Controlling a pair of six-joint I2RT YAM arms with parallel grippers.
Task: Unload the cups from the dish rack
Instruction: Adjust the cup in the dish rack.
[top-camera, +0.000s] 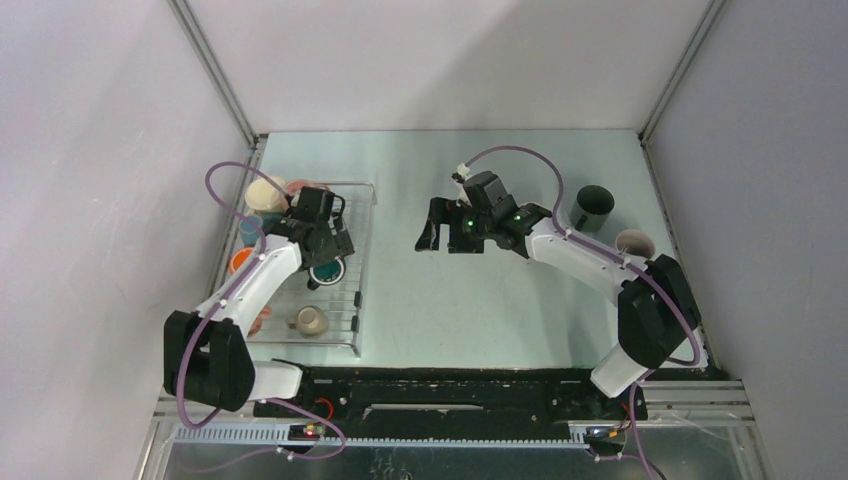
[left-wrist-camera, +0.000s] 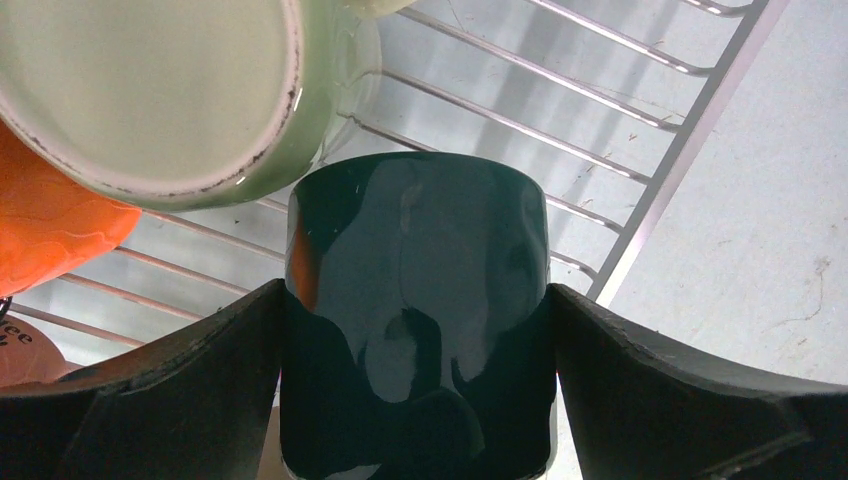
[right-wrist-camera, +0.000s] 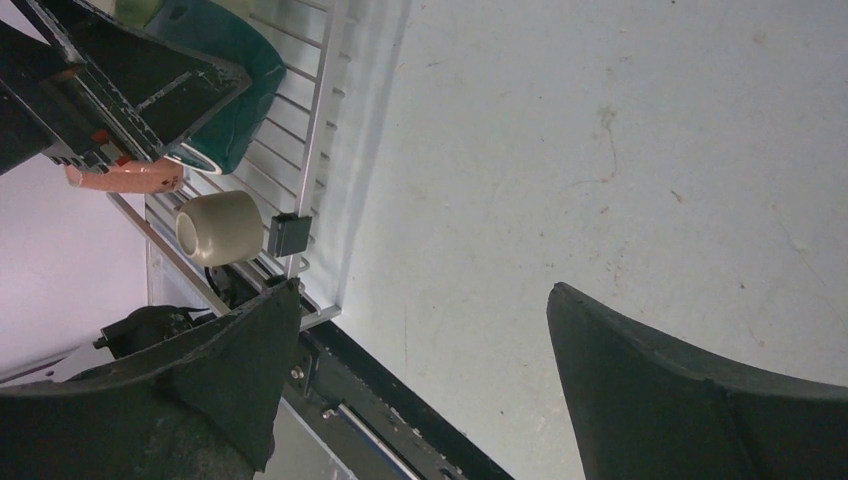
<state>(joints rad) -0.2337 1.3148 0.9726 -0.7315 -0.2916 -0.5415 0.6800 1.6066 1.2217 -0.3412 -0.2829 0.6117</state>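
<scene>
The left gripper (left-wrist-camera: 416, 290) grips the teal mug (left-wrist-camera: 420, 240), 1 finger flat against each side, over the rack (left-wrist-camera: 640, 215). Ahead of its left finger a green mug (left-wrist-camera: 150, 90) touches the teal one, with an orange mug (left-wrist-camera: 50, 230) further left. The right gripper (right-wrist-camera: 422, 290) hangs wide open and holds nothing, above the table (right-wrist-camera: 600, 150). Beyond its left finger a cream mug (right-wrist-camera: 218, 228) stands upside down in the rack

Reference: dish rack (top-camera: 350, 300). Cups (top-camera: 265, 192) are held along its left side, a middle cup (top-camera: 328, 270) and a near-end cup (top-camera: 310, 321) inside it; two outer cups (top-camera: 594, 205) are stood well right.
</scene>
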